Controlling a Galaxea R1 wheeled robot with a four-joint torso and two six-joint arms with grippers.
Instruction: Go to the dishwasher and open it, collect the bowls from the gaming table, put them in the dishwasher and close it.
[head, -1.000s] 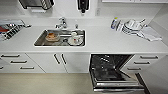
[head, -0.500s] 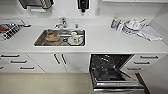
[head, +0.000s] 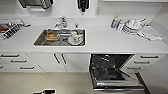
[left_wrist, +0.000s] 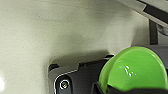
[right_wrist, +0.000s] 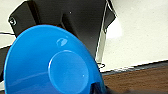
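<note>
Round green plastic bowl (left_wrist: 135, 70) clamped in left jaws, round blue plastic bowl (right_wrist: 52, 62) in right; open steel-fronted dishwasher (head: 112, 72) ahead; bowls should be kept level.

Dishwasher (head: 110, 71) door dropped open — racks reachable from above, floor (head: 37, 83) alongside free

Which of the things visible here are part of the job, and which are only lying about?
Part of the job:
- open dishwasher
- green bowl
- blue bowl

Only lying about:
- sink with dirty dishes
- tap
- dish rack
- cloth
</note>
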